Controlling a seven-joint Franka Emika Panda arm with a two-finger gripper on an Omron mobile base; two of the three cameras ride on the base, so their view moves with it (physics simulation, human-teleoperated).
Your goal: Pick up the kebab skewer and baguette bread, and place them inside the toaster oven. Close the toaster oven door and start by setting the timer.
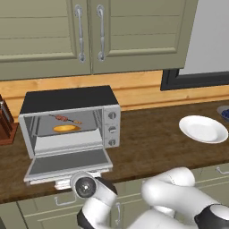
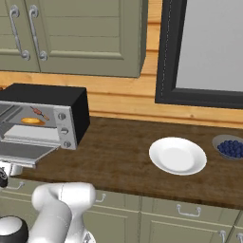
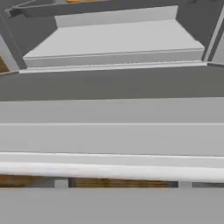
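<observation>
Worktop [image 1: 161, 147]: dark wood, running under olive wall cabinets [image 1: 134, 31], with a framed window [image 2: 209, 52] on the wall to the right of the oven.

Oven [image 1: 67, 99]: silver box, black top, standing on the worktop at its left part. Three knobs [image 1: 112, 129] stacked on its right-hand panel.

Door [image 1: 67, 164]: dropped fully open, lying flat in front of the oven mouth and reaching out to the worktop's front edge. In the hand view its bar handle [image 3: 109, 170] runs straight across, close to the camera, with the oven's pale floor beyond.

Arm [image 1: 170, 192]: white, folded low in front of the worktop, wrist just below the door's front edge.

Fingers: hidden at the door handle; cannot tell whether spread or closed on it.

Plate [image 1: 203, 129]: white, on the worktop well right of the oven.

Bowl [image 2: 229, 147]: holds dark blue berries, farther right, past the plate.

Knife block [image 1: 5, 123]: just left of the oven.

Baguette [image 1: 66, 128]: inside the oven, on the rack.

Skewer [image 1: 66, 119]: inside the oven, just behind the baguette.
</observation>
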